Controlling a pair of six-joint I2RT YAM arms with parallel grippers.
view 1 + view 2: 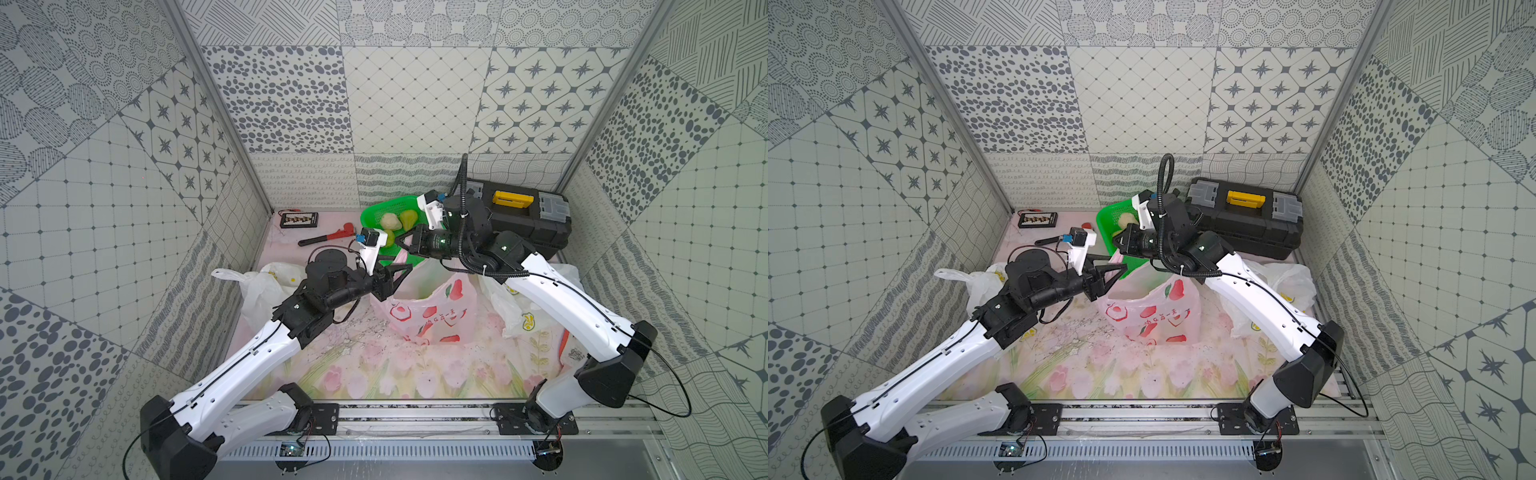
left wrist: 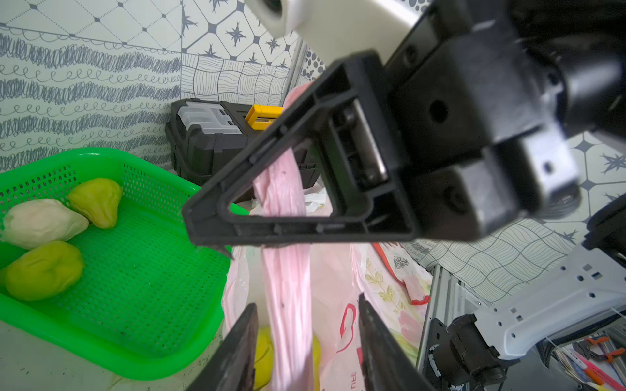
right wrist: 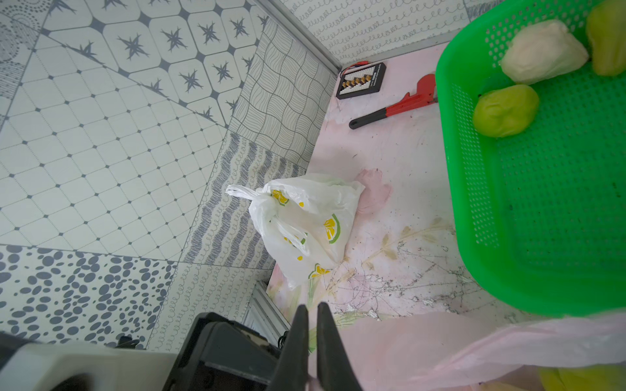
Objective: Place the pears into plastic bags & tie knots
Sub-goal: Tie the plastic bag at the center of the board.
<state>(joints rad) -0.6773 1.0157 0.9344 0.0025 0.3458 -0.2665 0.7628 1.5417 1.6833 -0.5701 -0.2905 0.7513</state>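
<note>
Though the pink bag (image 1: 428, 320) carries red characters, none read clearly.

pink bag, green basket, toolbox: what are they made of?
pink bag: thin plastic film, translucent and crinkled, handle bunched into a cord.
basket: glossy moulded plastic, perforated mesh walls.
toolbox: looks like hard matte black plastic, with a yellow handle and clear-grey lid bins.

Grey-and-white patterned walls (image 1: 415, 104) box in a pink floral tabletop (image 1: 374, 374), evenly lit, with a metal rail (image 1: 415, 415) along one edge.
</note>
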